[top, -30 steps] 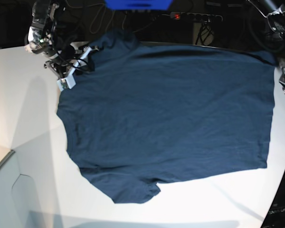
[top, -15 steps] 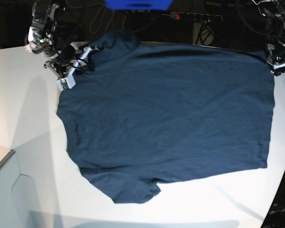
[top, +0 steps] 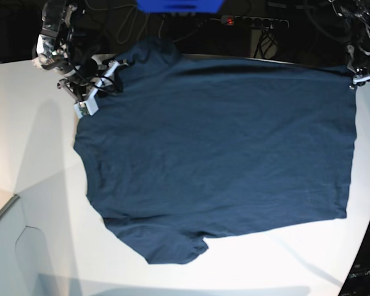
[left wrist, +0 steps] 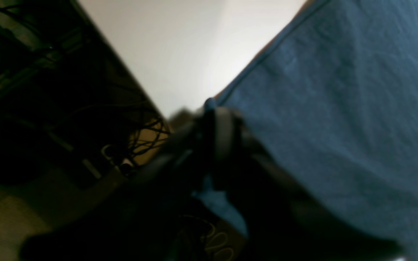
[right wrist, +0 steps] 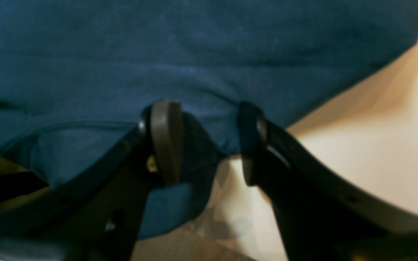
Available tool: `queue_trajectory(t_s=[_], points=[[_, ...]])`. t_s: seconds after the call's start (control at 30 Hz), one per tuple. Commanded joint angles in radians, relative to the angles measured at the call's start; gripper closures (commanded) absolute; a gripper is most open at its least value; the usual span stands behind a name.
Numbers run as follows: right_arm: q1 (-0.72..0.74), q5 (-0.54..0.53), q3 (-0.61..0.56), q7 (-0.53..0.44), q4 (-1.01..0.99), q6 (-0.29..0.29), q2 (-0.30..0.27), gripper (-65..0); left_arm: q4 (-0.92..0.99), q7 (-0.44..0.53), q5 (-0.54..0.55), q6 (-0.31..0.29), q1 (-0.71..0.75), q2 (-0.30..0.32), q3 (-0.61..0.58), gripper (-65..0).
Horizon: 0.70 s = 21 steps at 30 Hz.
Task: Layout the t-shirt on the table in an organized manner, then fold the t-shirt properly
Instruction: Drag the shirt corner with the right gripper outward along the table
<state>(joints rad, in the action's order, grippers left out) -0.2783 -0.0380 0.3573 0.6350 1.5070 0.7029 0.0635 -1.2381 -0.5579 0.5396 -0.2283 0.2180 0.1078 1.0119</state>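
The dark navy t-shirt [top: 222, 154] lies spread flat on the white table [top: 31, 154], one sleeve hanging over the far edge. My right gripper [top: 98, 86] is at the shirt's far left shoulder. In the right wrist view it [right wrist: 207, 145] is open, its jaws standing either side of the shirt's edge [right wrist: 194, 54]. My left gripper [top: 357, 75] is at the shirt's far right corner. In the blurred left wrist view it [left wrist: 218, 134] looks shut on that hem corner of the shirt [left wrist: 339, 108].
The table's far edge [left wrist: 136, 83] runs just behind both grippers, with dark cables and a power strip [top: 253, 21] beyond it. A blue object [top: 179, 5] sits at the back centre. White tabletop [top: 265, 265] surrounds the shirt at front and left.
My left gripper has moved back along the shirt's right edge to its far right corner. The right arm and the shirt have not moved.
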Motion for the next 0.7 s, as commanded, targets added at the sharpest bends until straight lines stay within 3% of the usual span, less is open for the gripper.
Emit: queue_trajectory(t_s=[0.0, 0.17, 0.4, 0.67], points=[[-0.008, 0.036, -0.001, 0.052, -0.003, -0.005, 0.0, -24.6, -0.022, 0.012, 0.009, -0.004, -0.009, 0.016, 0.003, 0.0], [-0.006, 0.036, -0.001, 0.052, -0.003, -0.005, 0.0, -24.6, -0.073, 0.011, 0.01, -0.006, -0.007, 0.011, 0.003, -0.1], [0.014, 0.034, 0.001, 0.053, 0.0, -0.005, 0.0, -24.4, -0.322, 0.011, 0.01, -0.006, -0.01, -0.066, 0.005, -0.1], [0.034, 0.033, 0.007, 0.052, 0.004, -0.005, 0.0, -23.4, -0.388, 0.011, 0.01, 0.002, -0.048, -0.067, -0.014, -0.1]])
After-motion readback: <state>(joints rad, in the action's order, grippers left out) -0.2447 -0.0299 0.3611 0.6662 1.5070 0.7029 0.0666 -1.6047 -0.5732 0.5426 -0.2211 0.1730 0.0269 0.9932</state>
